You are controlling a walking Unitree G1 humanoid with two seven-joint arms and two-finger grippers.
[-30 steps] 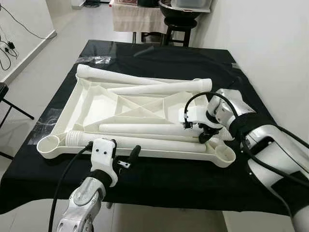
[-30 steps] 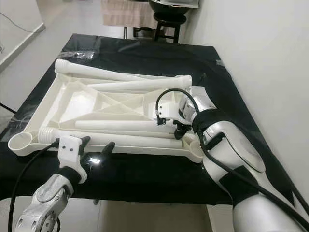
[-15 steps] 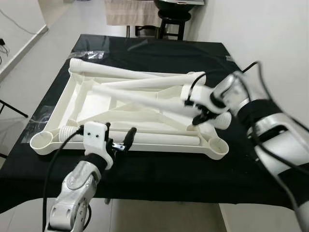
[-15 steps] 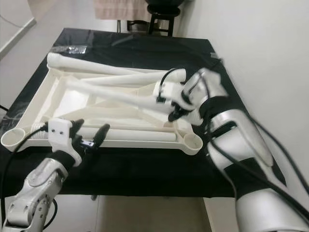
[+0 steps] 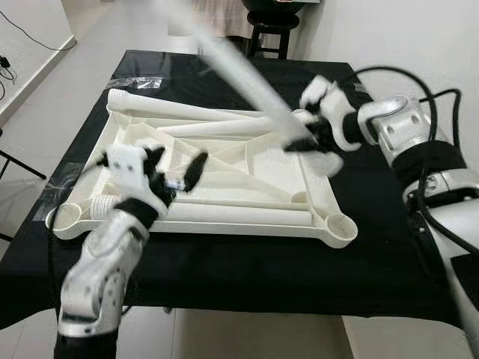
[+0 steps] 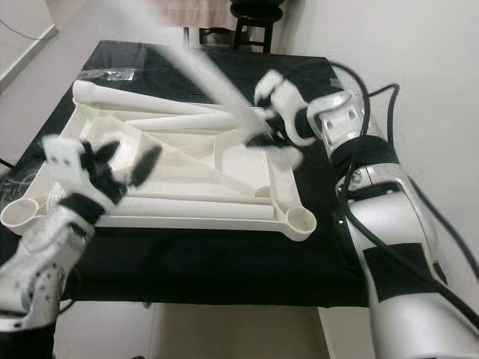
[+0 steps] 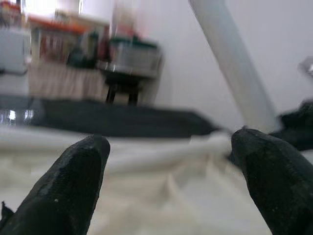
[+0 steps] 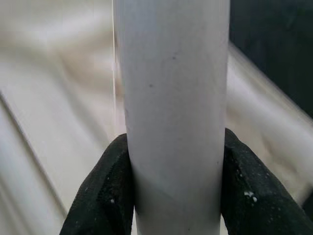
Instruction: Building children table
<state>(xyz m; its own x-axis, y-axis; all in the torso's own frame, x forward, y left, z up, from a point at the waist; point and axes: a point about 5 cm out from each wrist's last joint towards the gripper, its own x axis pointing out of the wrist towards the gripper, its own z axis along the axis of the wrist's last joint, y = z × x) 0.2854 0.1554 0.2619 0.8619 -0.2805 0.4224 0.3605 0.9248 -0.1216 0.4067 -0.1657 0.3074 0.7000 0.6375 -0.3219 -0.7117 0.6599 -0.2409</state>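
The right gripper [image 5: 313,136] clenches one leg [image 5: 239,71] above the upturned tabletop [image 5: 224,168]. The left gripper [image 5: 174,166] hovers released over it. No leg is fitted yet; three lie loose.

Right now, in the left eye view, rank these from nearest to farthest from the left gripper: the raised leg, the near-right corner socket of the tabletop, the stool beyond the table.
From the left gripper:
1. Raised leg, held up to the right, gripped by the right gripper.
2. Near-right corner socket, at the tabletop's front right.
3. Stool, beyond the table's far edge.

Black stool [image 5: 267,30] beyond black-covered table [image 5: 224,262]; cable [image 5: 22,34] on floor.
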